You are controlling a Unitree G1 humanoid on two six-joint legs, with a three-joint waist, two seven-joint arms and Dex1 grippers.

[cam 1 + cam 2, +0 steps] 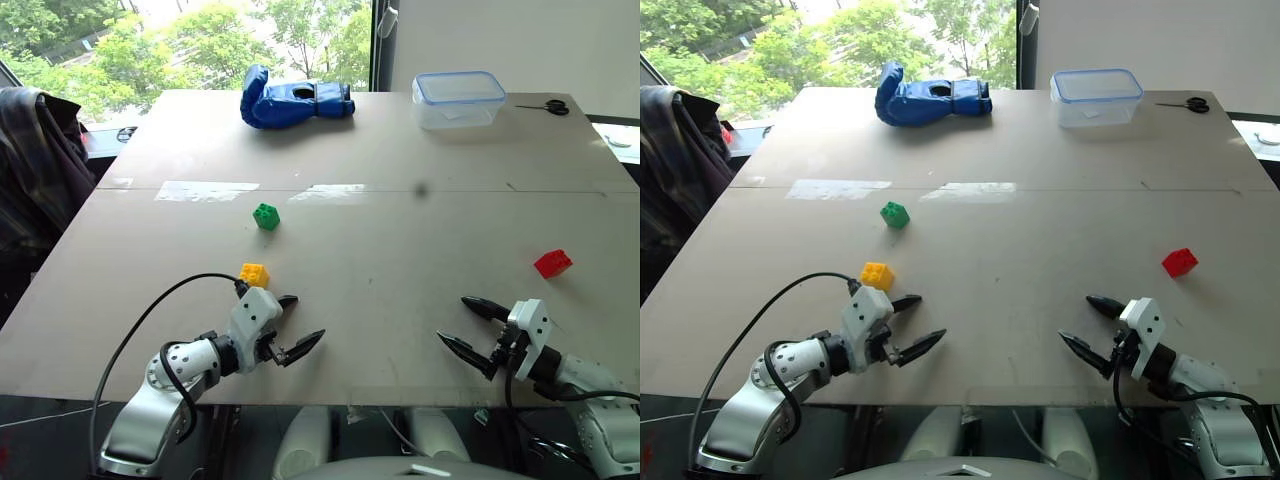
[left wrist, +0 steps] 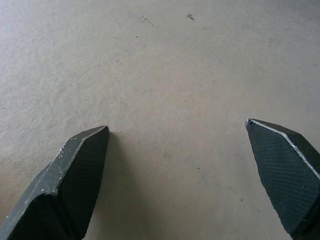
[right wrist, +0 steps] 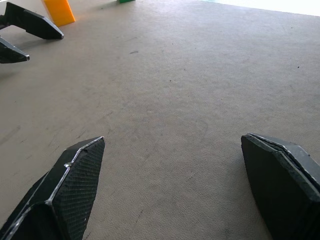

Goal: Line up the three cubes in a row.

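Note:
Three studded cubes lie apart on the beige table. The green cube sits left of centre, the yellow cube a little nearer, and the red cube far off to the right. My left gripper hovers open near the front edge, just right of and nearer than the yellow cube, with nothing between its fingers. Over the front right my right gripper is open too and empty, left of and nearer than the red cube. The right wrist view catches the yellow cube beside the left gripper's fingertips.
A blue glove and a clear box with a blue-rimmed lid stand along the far edge, with scissors at the far right corner. Shiny tape strips cross the table's seam. A dark plaid garment hangs off to the left.

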